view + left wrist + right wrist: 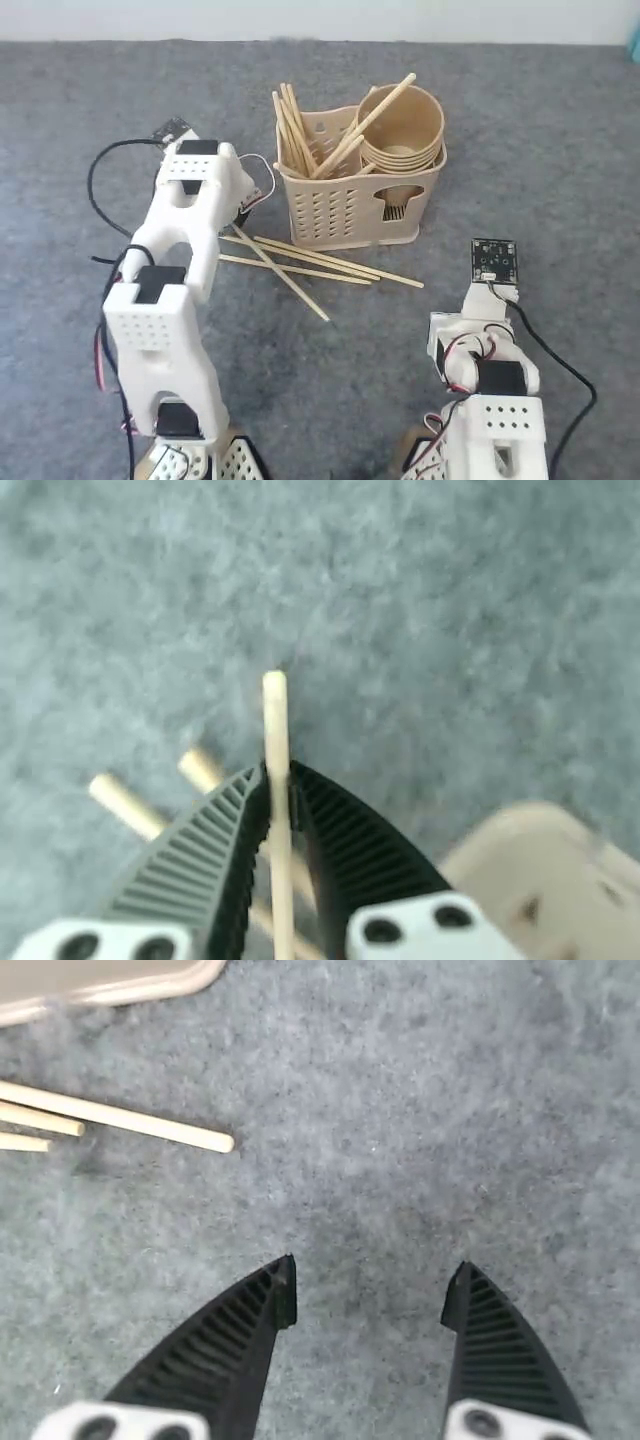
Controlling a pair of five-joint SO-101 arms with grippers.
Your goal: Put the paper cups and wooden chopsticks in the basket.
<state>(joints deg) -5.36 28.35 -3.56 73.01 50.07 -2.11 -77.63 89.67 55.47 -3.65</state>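
Observation:
A beige slotted basket (350, 205) stands on the grey carpet, with a stack of paper cups (402, 130) and several wooden chopsticks (298, 130) leaning inside it. More chopsticks (320, 265) lie on the carpet in front of the basket. My left arm (190, 200) sits over their left ends. My left gripper (278, 775) is shut on one chopstick (275, 720), whose tip sticks out past the fingertips. Two other chopstick ends (125, 802) lie beside it. My right gripper (370, 1285) hangs open over bare carpet, apart from the chopstick tips (150, 1128).
The basket's corner (530, 870) shows close beside the left gripper, and its base edge (100, 980) lies beyond the right gripper. My right arm (490, 350) is at the front right. Black cables (105, 165) loop to the left of the left arm.

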